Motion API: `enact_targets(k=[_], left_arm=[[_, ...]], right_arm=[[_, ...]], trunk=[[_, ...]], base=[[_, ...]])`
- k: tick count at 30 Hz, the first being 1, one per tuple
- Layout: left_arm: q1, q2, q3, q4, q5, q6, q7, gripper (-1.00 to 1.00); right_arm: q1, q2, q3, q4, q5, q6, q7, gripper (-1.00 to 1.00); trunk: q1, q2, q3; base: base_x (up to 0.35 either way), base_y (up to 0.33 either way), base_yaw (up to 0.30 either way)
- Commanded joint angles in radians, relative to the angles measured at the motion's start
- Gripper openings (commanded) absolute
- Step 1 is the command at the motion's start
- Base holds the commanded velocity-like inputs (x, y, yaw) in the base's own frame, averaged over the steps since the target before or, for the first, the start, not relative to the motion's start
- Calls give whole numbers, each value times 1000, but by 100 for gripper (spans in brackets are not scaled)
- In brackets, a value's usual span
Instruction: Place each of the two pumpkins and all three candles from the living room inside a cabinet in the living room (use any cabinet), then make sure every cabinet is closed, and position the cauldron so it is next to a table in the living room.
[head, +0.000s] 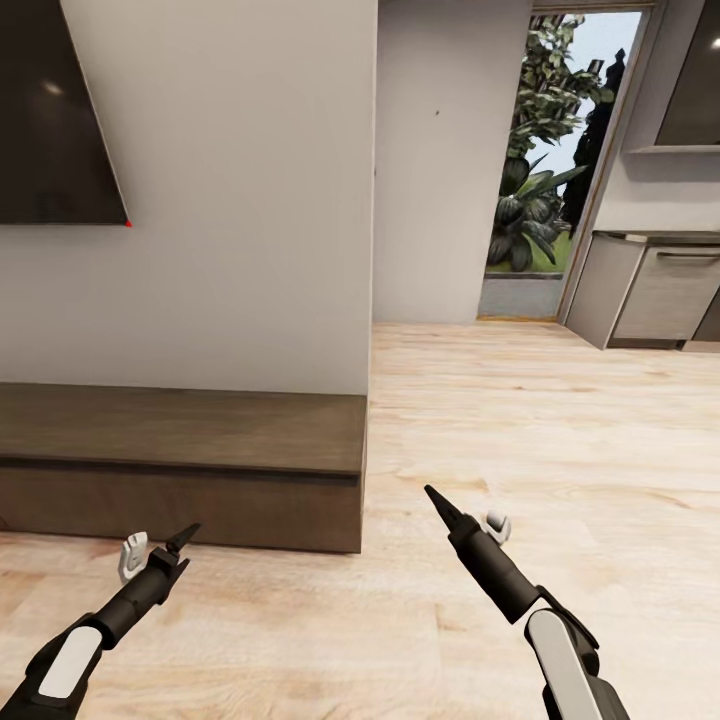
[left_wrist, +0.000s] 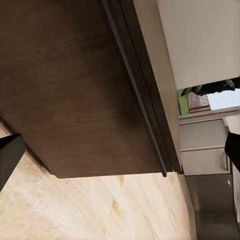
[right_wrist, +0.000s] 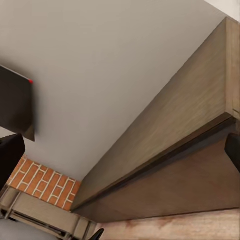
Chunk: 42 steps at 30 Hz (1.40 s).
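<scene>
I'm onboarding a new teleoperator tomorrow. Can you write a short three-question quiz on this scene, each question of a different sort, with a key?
1. True or false: the cabinet stands against the wall below the dark screen, its front closed.
2. Multiple choice: What shows through the doorway at the back? A) a staircase B) green plants C) a parked car
3. Fill in: the left end effector and the right end effector hang above a pale ____ floor.

Key: 1 true; 2 B; 3 wood.
</scene>
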Motion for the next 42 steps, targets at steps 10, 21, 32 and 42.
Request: enact_targets(k=[10,21,32,42], left_arm=[[0,0,1,0,-1,-1,0,100],[0,-1,0,0,-3,-3,3,100],[0,-1,0,0,-6,-5,12,100],[0,0,-1,0,-3,-37,12,100]], right_arm=[[-1,2,-2,2,-1,2,-8,100],[-1,3,-2,11,-2,-2,-2,100],[-1,3,1,15,0,-3,-1,100],[-1,3,1,20,2,-3,-1,100]], trunk=[[0,0,0],[0,0,0],[0,0,0],[0,0,0]], base=[[0,0,0],[0,0,0],[0,-3,0],[98,-45,0]])
